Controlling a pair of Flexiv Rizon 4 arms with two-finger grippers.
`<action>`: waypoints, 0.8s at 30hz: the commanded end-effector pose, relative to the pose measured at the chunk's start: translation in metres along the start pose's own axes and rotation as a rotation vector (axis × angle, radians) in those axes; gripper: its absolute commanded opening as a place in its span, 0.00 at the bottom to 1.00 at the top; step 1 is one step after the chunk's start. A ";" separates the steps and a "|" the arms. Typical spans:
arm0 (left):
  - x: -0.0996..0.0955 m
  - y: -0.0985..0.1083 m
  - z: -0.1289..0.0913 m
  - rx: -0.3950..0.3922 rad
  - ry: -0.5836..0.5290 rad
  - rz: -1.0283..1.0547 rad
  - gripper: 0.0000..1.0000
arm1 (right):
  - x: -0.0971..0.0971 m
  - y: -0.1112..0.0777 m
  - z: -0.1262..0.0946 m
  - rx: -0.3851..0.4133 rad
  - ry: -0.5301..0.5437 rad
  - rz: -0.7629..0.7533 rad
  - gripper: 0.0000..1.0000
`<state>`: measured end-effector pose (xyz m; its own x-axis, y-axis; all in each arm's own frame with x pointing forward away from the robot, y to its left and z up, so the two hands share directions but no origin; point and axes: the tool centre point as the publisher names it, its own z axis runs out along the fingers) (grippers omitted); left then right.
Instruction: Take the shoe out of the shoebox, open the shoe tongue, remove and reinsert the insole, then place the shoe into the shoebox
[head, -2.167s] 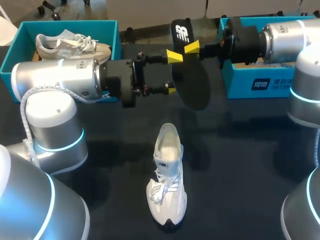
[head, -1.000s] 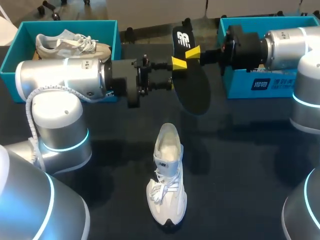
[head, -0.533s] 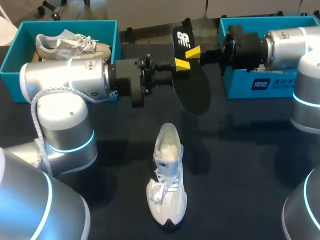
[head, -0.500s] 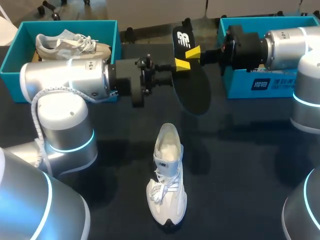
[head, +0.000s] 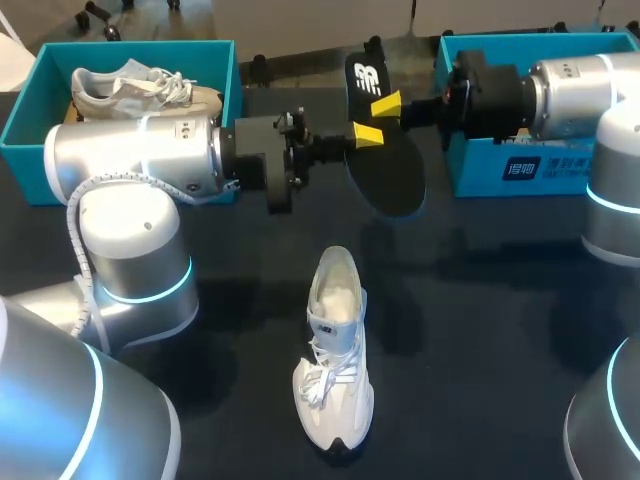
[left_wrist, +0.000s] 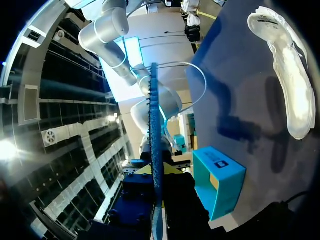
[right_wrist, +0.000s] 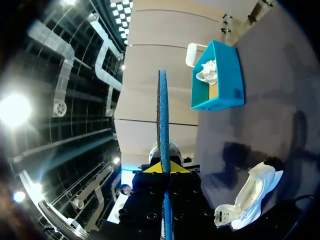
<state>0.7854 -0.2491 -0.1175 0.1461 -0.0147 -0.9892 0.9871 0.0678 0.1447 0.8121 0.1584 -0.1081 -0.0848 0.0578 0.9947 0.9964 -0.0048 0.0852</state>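
Note:
The black insole is held flat, face up, in the air above the back middle of the table. My right gripper is shut on its far part from the right. My left gripper comes in from the left, just nearer me, and its yellow tips are pressed together on the insole. In the left wrist view the insole runs as a thin edge between that gripper's fingers. The right wrist view has the insole rising from my shut right gripper. The white shoe stands on the table below, toe toward me.
A teal shoebox at the back left holds a second white shoe. Another teal shoebox sits at the back right under my right arm. The table is dark around the shoe.
My left gripper has moved right up to the insole and closed its fingers on it. The insole has stayed in about the same place. My right gripper has kept its hold and place.

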 end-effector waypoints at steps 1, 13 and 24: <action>0.002 0.000 0.004 0.003 0.005 0.003 0.00 | 0.000 -0.001 0.002 -0.002 -0.001 0.001 0.00; 0.002 0.000 -0.031 -0.001 0.015 0.023 0.00 | -0.004 -0.018 -0.009 -0.036 0.019 -0.038 1.00; 0.010 -0.011 -0.073 0.001 0.074 -0.014 0.00 | -0.014 -0.038 -0.017 -0.044 0.027 -0.047 1.00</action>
<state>0.7817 -0.2004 -0.1331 0.1385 0.0463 -0.9893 0.9876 0.0683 0.1415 0.7832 0.1434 -0.1240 -0.1325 0.0289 0.9908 0.9904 -0.0348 0.1334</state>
